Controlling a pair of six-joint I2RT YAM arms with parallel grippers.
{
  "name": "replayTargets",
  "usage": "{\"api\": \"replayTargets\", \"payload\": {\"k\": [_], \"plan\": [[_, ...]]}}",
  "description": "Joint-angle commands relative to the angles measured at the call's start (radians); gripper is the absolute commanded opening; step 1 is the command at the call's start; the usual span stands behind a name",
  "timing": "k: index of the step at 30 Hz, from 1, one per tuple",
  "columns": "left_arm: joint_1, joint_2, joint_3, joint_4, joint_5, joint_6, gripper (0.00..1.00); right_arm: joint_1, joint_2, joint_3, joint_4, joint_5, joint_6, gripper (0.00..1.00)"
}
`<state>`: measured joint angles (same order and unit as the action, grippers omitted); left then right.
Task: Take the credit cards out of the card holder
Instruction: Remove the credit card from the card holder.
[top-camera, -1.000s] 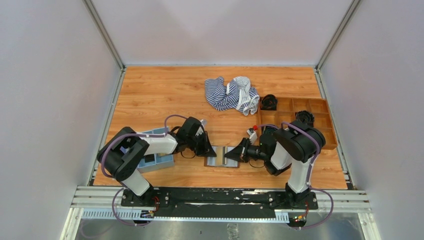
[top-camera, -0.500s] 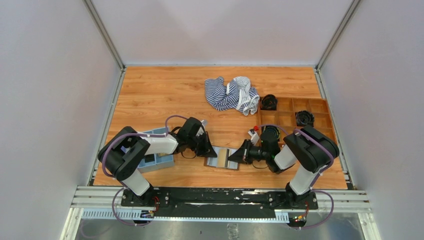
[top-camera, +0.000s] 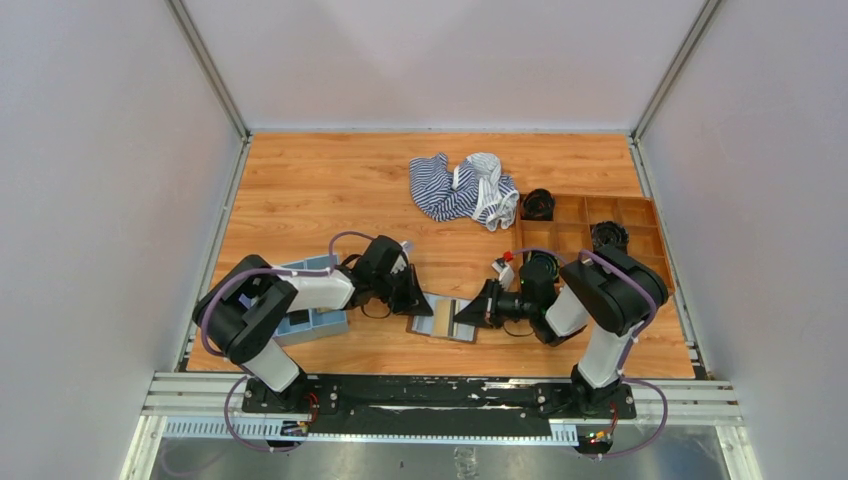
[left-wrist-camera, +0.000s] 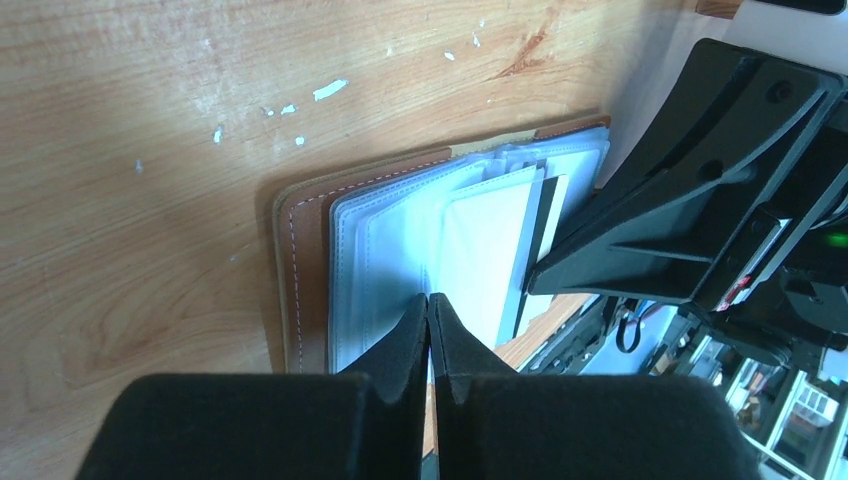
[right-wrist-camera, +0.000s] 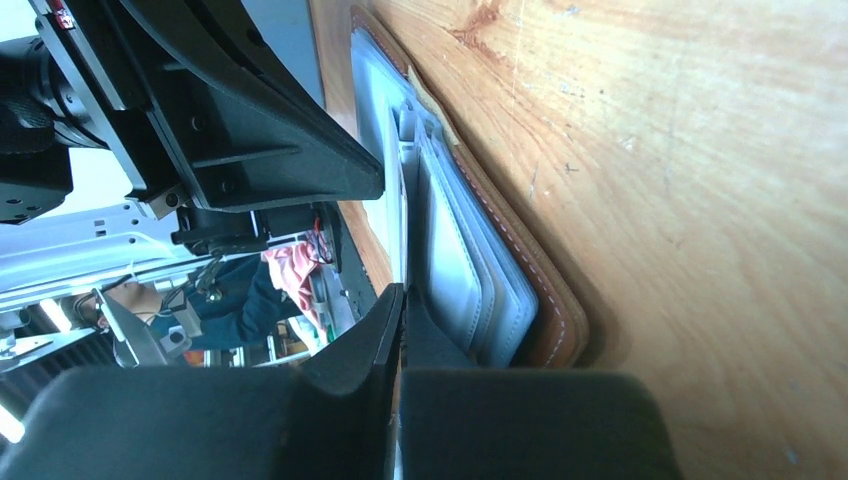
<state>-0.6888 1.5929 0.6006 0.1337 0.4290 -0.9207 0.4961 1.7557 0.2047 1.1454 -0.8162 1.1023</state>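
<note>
The brown card holder (top-camera: 440, 322) lies open on the table between my two grippers, its pale clear pocket leaves fanned up. My left gripper (top-camera: 420, 304) is shut on one pocket leaf at the holder's left side (left-wrist-camera: 428, 298); the leather cover (left-wrist-camera: 305, 270) lies flat beneath. My right gripper (top-camera: 462, 316) is shut at the holder's right side (right-wrist-camera: 402, 290) on a thin greyish credit card (left-wrist-camera: 540, 240) that stands out past the leaves, its edge (right-wrist-camera: 400, 190) running into the jaws. The holder's stitched rim (right-wrist-camera: 545, 300) lies just beside the right fingers. No yellowish card shows.
A light-blue tray (top-camera: 310, 322) sits under the left arm. A brown compartment box (top-camera: 600, 225) with black items stands at the right. A striped cloth (top-camera: 462, 188) lies behind the middle. Both grippers nearly touch over the holder.
The right gripper drew back to the right, then moved in again a little to the left. The holder shifted and turned slightly. The left gripper stayed put.
</note>
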Motion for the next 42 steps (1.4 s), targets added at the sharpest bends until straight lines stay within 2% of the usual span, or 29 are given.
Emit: {"api": "replayTargets", "payload": {"k": [1,4,7,9,13,16,18,30,42], "plan": [[0.0,-0.035,-0.027,-0.04,-0.027,0.012,0.03,-0.008,0.057,-0.019,0.137,-0.038,0.065,0.0],[-0.001,-0.063,-0.01,-0.04,-0.009,0.017,0.03,-0.009,0.06,-0.02,0.1,-0.023,0.048,0.0],[-0.006,-0.078,0.023,-0.04,0.013,0.016,0.04,-0.008,0.012,-0.019,-0.038,0.017,-0.024,0.0],[-0.013,-0.083,0.042,-0.04,0.019,0.014,0.06,-0.009,-0.053,-0.004,-0.216,0.068,-0.1,0.0],[-0.038,-0.052,0.079,-0.039,0.027,0.021,0.22,-0.004,-0.228,0.076,-0.663,0.199,-0.27,0.0],[-0.054,0.003,0.1,-0.04,0.034,0.024,0.23,-0.003,-0.323,0.163,-0.913,0.269,-0.381,0.0],[-0.061,0.037,0.11,-0.039,0.037,0.026,0.22,-0.003,-0.36,0.211,-1.01,0.291,-0.431,0.0],[-0.071,0.18,0.117,-0.04,0.018,0.041,0.12,-0.003,-0.286,0.262,-1.06,0.165,-0.524,0.0],[-0.069,0.185,0.09,-0.04,-0.007,0.028,0.11,-0.084,-0.392,0.187,-1.137,0.152,-0.586,0.0]]}}
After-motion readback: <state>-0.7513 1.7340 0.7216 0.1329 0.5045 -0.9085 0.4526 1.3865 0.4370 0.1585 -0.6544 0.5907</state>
